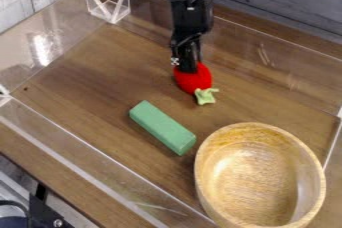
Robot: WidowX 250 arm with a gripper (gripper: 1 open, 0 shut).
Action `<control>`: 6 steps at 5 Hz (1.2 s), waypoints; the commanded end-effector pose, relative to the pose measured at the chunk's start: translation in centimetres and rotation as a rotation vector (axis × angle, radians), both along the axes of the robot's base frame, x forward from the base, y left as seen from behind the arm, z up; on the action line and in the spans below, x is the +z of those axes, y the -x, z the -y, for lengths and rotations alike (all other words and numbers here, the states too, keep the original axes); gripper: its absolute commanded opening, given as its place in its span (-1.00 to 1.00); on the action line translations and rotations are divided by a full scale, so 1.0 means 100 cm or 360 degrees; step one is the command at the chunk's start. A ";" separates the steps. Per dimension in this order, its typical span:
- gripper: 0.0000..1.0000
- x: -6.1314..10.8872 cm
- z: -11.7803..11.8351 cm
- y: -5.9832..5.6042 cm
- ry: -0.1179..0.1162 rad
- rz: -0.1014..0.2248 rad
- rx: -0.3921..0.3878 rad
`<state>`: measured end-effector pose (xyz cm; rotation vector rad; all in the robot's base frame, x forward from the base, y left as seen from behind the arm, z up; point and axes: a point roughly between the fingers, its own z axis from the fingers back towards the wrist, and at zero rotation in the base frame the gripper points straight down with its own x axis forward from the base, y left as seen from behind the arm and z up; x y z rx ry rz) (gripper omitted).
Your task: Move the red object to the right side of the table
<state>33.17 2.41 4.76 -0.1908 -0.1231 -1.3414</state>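
The red object (197, 76) is a small toy fruit lying on the table (94, 82) just right of the middle, toward the back. Its light green leafy tip (206, 96) points toward the front. My black gripper (185, 62) comes straight down from above, and its tips rest against the fruit's upper left side. The fingers look close together. From this angle I cannot make out whether they clamp the fruit or only touch it.
A green rectangular block (162, 127) lies diagonally in front of the fruit. A large wooden bowl (259, 179) fills the front right corner. Low clear plastic walls (40, 32) edge the table, and a clear stand (107, 4) sits at the back left.
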 end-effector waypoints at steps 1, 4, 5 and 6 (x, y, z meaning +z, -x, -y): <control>1.00 0.019 0.006 -0.005 0.0004 0.0112 -0.0096; -1.00 -0.007 0.013 -0.011 0.0036 0.0131 -0.0277; -1.00 -0.005 0.013 -0.007 0.0041 0.0152 -0.0313; -1.00 0.018 0.013 -0.011 -0.0033 0.0125 -0.0255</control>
